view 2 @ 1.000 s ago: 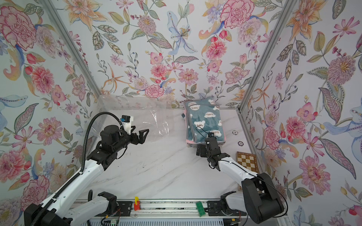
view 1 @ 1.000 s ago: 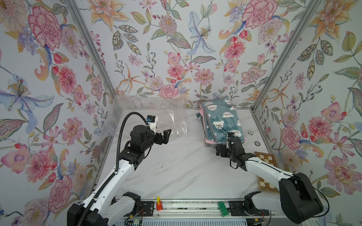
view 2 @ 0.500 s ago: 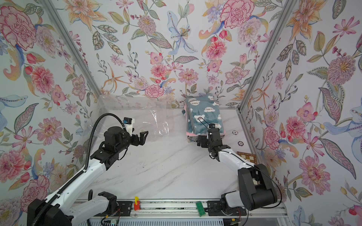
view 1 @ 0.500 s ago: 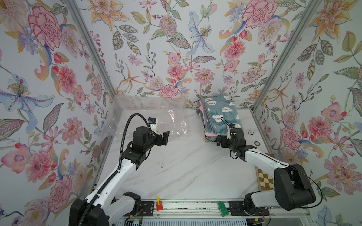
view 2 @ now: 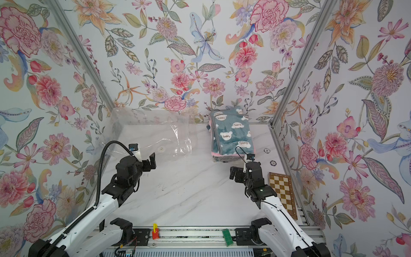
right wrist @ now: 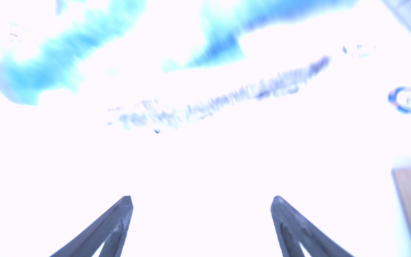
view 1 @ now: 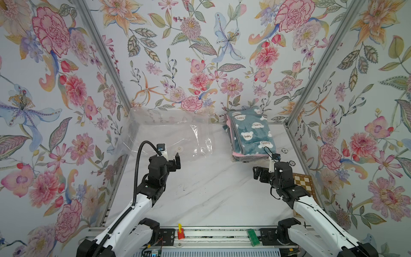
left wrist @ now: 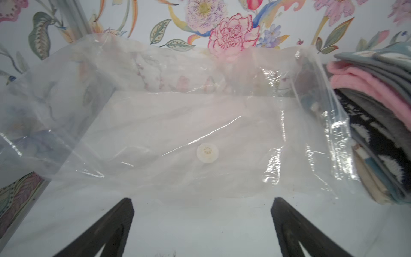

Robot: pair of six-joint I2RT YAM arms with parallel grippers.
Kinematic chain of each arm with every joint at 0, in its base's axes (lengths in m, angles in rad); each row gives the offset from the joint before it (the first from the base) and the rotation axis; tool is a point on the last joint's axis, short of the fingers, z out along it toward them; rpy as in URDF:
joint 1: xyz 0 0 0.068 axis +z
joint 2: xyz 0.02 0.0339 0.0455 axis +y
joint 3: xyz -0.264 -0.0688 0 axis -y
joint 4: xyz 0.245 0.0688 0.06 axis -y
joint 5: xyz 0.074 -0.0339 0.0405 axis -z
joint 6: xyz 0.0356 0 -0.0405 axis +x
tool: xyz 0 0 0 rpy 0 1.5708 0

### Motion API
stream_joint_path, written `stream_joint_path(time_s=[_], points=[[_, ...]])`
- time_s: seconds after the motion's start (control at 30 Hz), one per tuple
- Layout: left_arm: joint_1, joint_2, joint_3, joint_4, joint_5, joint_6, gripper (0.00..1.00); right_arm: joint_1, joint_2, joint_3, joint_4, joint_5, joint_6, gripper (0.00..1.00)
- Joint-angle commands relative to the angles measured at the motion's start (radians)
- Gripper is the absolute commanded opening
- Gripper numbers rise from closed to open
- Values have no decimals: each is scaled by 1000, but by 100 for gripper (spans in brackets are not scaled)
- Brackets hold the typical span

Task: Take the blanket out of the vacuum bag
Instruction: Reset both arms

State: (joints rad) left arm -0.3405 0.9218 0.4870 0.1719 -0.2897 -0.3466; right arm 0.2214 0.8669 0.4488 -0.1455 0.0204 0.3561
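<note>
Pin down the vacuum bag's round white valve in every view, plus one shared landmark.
Top view: valve near the vacuum bag's front edge.
Top view: valve, same spot.
Left wrist: valve near picture centre.
Right wrist: overexposed, valve not discernible.
Landmark: folded blanket stack beside the bag, except right wrist.

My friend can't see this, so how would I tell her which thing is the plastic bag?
Find the white marble table, then its far left corner under the flowery wall. The vacuum bag lies there, beside the stack of folded blankets. Unlike the soft blue stack, it is see-through and crinkly, with one small round white valve.
</note>
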Motion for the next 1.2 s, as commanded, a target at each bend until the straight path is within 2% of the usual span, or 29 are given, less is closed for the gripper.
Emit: stream_joint_path(time_s=[0.0,0.1,0.17,0.23,0.3,0.33,0.37,0.43,0.5,0.53,0.6,0.63,0.67,0.7,0.77,0.87,0.9,0.93,0.97,1.0,1.07,1.17], points=[[10,33,-96,244,-293,39,99,-87,-40,-41,42,-27,-10,99],[43,157,-170,488,-378,111,99,-182,-68,-80,165,64,-106,99],[79,238,-97,432,-342,116,100,-252,-59,-170,374,31,-213,99],[97,310,-71,510,-302,180,100,-300,-17,-265,591,24,-252,99],[119,395,-111,740,-265,254,100,-344,87,-321,789,-5,-250,99],[143,407,-74,670,-248,226,100,-369,133,-272,726,-39,-248,99],[174,417,-25,562,-197,206,99,-367,188,-249,757,-74,-262,99],[201,436,-42,603,-111,279,99,-345,280,-227,850,-89,-255,99],[211,475,-196,918,-87,330,100,-328,365,-249,1045,-94,-228,99],[222,524,-284,1132,-62,326,99,-320,403,-261,1129,-83,-214,99],[238,710,-432,1594,-18,339,99,-302,441,-254,1173,-68,-244,99],[234,692,-430,1528,-11,342,99,-283,430,-257,1169,-52,-280,99],[242,605,-401,1354,48,339,99,-257,431,-275,1219,-19,-324,99],[242,586,-366,1277,89,354,99,-239,440,-294,1268,-3,-357,99],[241,675,-332,1353,136,392,99,-213,512,-342,1440,14,-375,99],[242,618,-328,1266,116,369,99,-175,738,-359,1708,19,-427,99],[242,628,-333,1301,117,373,99,-149,748,-345,1708,80,-442,99],[243,660,-341,1351,116,377,100,-125,694,-307,1549,146,-446,99],[242,669,-344,1357,110,377,99,-125,658,-254,1396,136,-439,99],[242,658,-342,1331,108,369,100,-134,671,-217,1347,96,-448,99],[242,669,-340,1350,102,374,100,-157,687,-191,1328,67,-431,99],[242,667,-340,1345,100,374,99,-159,682,-174,1290,112,-412,99]])
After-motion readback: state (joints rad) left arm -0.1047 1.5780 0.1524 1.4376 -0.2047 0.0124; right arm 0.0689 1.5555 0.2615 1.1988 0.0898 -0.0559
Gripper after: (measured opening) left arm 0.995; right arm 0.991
